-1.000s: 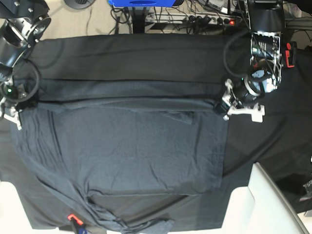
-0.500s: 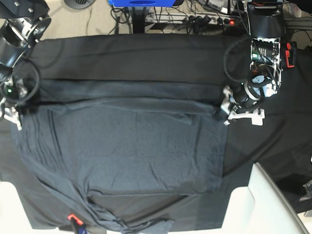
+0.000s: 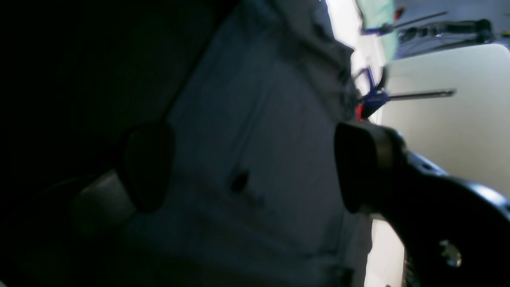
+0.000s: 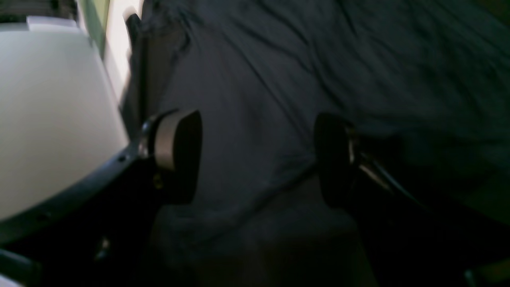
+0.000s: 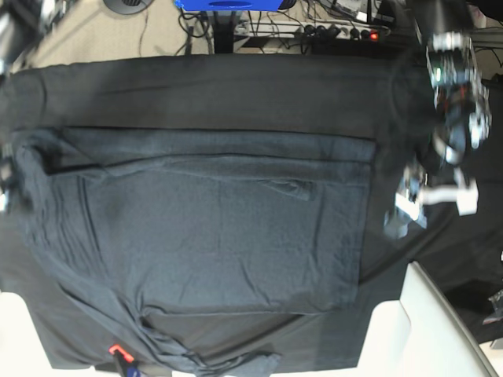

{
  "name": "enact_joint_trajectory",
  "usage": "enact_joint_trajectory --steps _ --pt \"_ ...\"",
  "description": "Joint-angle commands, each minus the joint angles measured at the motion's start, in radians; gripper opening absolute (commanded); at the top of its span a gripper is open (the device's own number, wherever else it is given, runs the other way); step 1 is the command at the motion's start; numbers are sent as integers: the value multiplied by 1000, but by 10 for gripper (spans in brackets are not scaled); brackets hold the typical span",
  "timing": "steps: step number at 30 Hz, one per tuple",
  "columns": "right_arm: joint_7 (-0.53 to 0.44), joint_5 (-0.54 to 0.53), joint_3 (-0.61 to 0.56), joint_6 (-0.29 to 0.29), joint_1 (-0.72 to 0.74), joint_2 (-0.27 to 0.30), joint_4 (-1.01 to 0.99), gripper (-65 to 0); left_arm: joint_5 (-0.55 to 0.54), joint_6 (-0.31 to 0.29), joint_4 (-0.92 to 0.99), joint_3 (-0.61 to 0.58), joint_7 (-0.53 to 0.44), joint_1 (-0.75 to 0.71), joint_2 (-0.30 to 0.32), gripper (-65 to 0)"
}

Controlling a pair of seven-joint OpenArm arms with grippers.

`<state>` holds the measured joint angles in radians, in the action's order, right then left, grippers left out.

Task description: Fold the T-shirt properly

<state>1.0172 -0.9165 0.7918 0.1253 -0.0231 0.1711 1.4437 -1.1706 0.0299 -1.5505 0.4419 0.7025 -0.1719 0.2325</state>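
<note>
The dark grey T-shirt lies spread flat on the black tablecloth, its upper band folded over and a sleeve bunched at the lower edge. My left gripper hangs blurred to the right of the shirt, off its edge. Seen from the left wrist, that gripper is open, with only shirt fabric below it. My right gripper also stands open, over wrinkled shirt cloth, holding nothing. In the base view it is a mere blur at the left edge.
A white board lies at the lower right and another white surface at the lower left. A red and blue clamp sits at the bottom edge. Cables and a power strip lie beyond the far edge.
Both grippers have opened and let go of the shirt's upper edge. The left arm moved up and to the right, off the shirt. The right arm lifted away.
</note>
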Motion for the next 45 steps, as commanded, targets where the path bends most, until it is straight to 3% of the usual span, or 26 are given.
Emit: enact_joint_trajectory --steps 1,4,7,9,13,16,22,32,35,39,45 --pt "-16 -19 13 15 -18 18 21 -245 -12 -12 -37 15 -10 -24 12 -41" --pt "-68 -20 64 20 -99 14 19 -245 -10 -55 -61 24 -10 -136 41 -41" --pt "-151 -20 100 73 -159 0 18 -243 19 -183 -63 33 -14 -231 61 -43" --pt "-176 -20 113 107 -169 0 -11 -242 113 -264 -67 57 -14 -271 58 -43" --pt "-185 -20 113 122 -148 8 -211 -242 304 -376 -67 93 -13 -308 6 -43" --pt "-194 -20 113 127 -123 34 -354 -240 340 -437 -63 153 -13 -334 -48 -43" --pt "-269 -20 105 222 -74 71 -501 -245 346 -448 -38 179 -13 -338 -68 -43" --pt "-271 -19 104 227 18 91 -568 -255 346 -448 -17 173 -13 -305 -68 -43" --pt "-274 -19 104 222 19 94 -568 -378 346 -448 -17 173 -13 -289 -69 -43" --pt "-274 -19 105 221 19 87 -571 -639 343 -447 18 173 -11 -240 -71 -43" --pt "-269 -19 105 221 32 92 -651 -648 344 -447 167 173 -11 -147 -71 -43"
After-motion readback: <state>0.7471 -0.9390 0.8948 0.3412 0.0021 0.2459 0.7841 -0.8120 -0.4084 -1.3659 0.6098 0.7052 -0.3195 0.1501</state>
